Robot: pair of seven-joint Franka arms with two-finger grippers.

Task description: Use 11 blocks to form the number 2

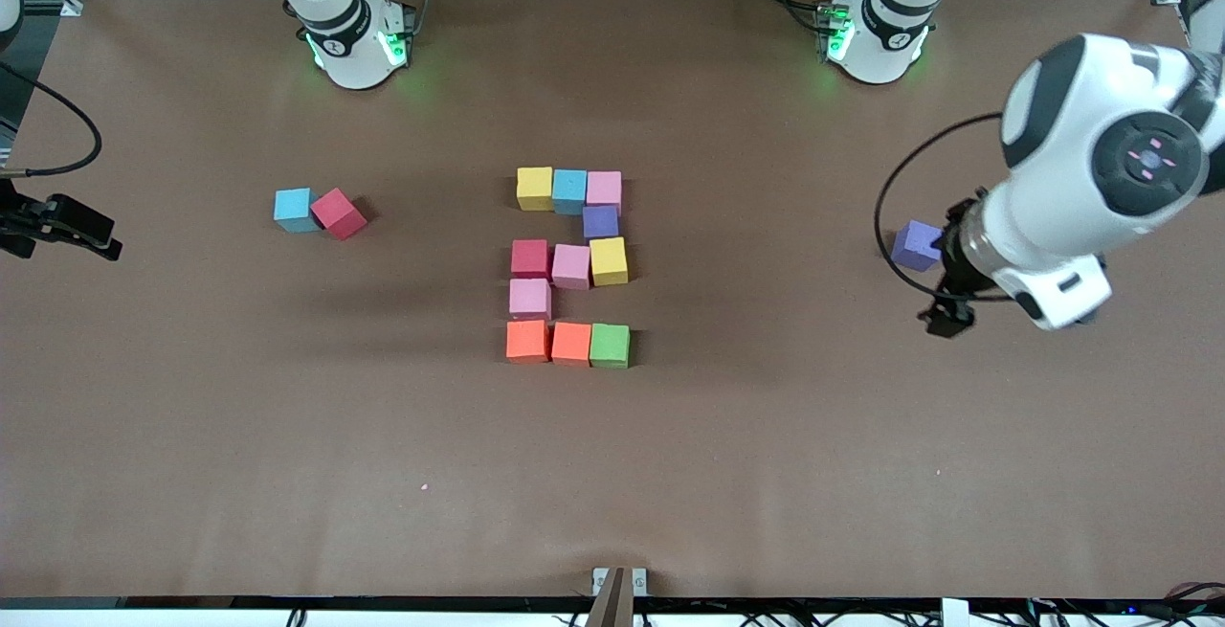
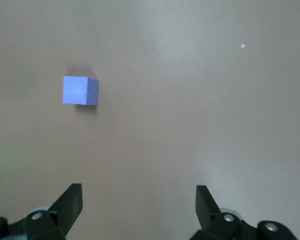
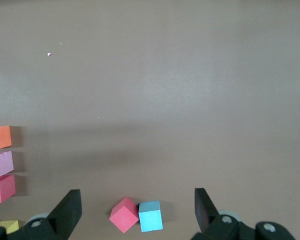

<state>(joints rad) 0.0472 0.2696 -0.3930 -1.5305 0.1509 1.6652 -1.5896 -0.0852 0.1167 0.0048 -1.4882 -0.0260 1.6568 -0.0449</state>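
Eleven blocks form the number 2 [image 1: 571, 265] mid-table, three wide and five rows tall. Its top row is yellow [image 1: 534, 188], blue [image 1: 568, 190] and pink [image 1: 604, 190], and its bottom row ends in green [image 1: 610, 345]. A lone purple block [image 1: 917, 244] [image 2: 80, 90] lies toward the left arm's end. My left gripper [image 1: 946, 319] [image 2: 138, 200] hangs open and empty over the table beside it. A blue block [image 1: 293, 210] [image 3: 150, 216] and a tilted red block [image 1: 338, 213] [image 3: 124, 214] touch toward the right arm's end. My right gripper [image 1: 105, 244] [image 3: 137, 205] is open and empty over that end's edge.
Brown paper covers the table [image 1: 287, 436]. The two arm bases [image 1: 356, 43] [image 1: 876, 33] stand along the edge farthest from the front camera. A black cable [image 1: 890, 215] loops by the left wrist above the purple block. In the right wrist view the digit's orange block [image 3: 0, 137] shows at the picture's edge.
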